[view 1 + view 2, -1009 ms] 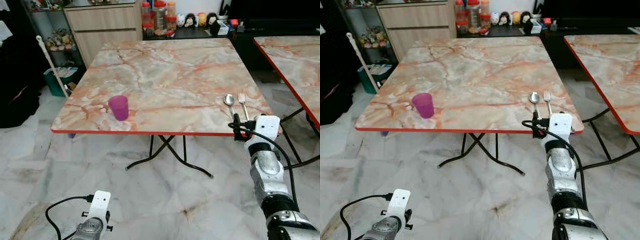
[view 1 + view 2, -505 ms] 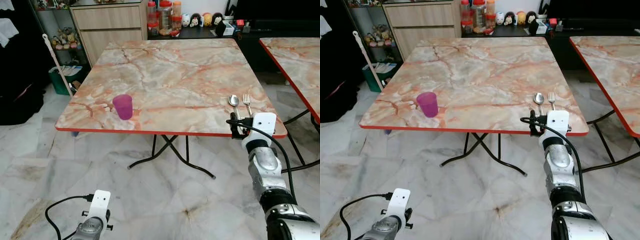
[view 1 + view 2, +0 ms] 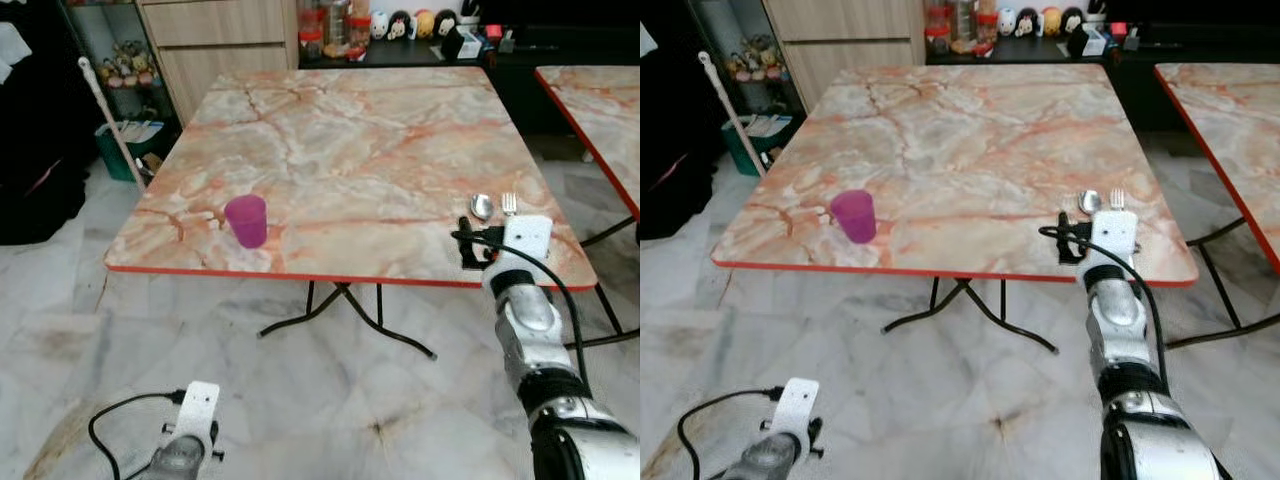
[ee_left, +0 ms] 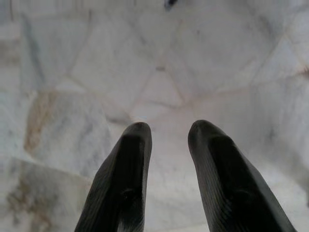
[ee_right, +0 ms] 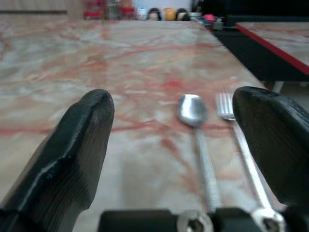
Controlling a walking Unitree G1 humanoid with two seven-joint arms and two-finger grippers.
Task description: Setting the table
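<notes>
at the far left a pale broom handle (image 3: 108, 122) leans near a green bin (image 3: 128, 148) beside the cabinet. low on the left, the left gripper (image 4: 166, 145) hangs idle over the marble floor (image 4: 91, 72), its two black fingers a narrow gap apart with nothing between them.

the marble table (image 3: 350, 130) has a red edge running along its near side, and its black folding legs (image 3: 340, 305) cross underneath. a purple cup (image 3: 246, 220) stands upright near the table's front-left corner, just back from the red edge, with a broad bare stretch of tabletop between it and the cutlery.

toward the front-right corner lie a spoon (image 5: 193, 113) and a fork (image 5: 226, 104), side by side and parallel, the fork on the outer side, handles pointing at the near edge. the right gripper (image 5: 186, 145) is at the front edge there, fingers spread wide and empty, bracketing both pieces, with the spoon handle running back between them and the fork close to the outer finger (image 5: 273, 140).

to the right, a floor gap separates this table from a second table (image 3: 595, 100) with the same red rim.
</notes>
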